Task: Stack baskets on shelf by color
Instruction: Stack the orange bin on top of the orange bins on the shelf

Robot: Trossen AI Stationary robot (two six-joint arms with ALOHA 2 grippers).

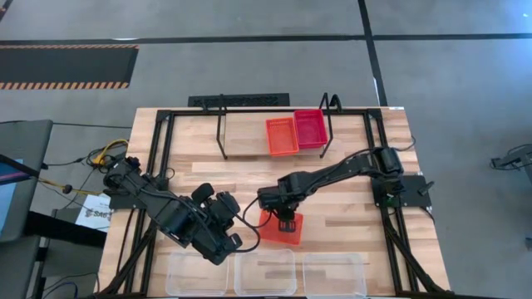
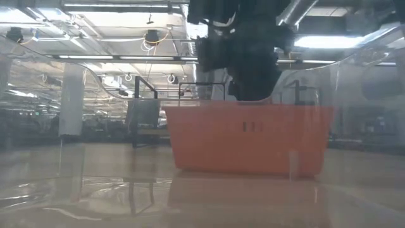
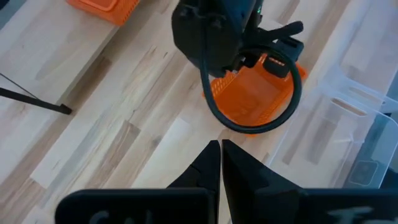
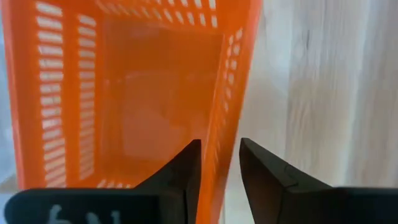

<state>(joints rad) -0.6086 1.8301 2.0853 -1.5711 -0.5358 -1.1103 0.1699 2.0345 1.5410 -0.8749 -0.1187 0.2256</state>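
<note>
Wooden bench [image 1: 349,208] seen from above: the right tool [image 1: 285,223] hangs straight over an orange basket [image 1: 293,235] near the front middle, far nearer to it than the left tool [image 1: 238,242], which waits clenched just to its left; the shelf [image 1: 249,137] at the back already holds an orange and a red basket. From the right wrist, that tool's fingers [image 4: 183,171] straddle the basket's long side wall [image 4: 239,74], one inside and one outside, not yet clamped.
</note>
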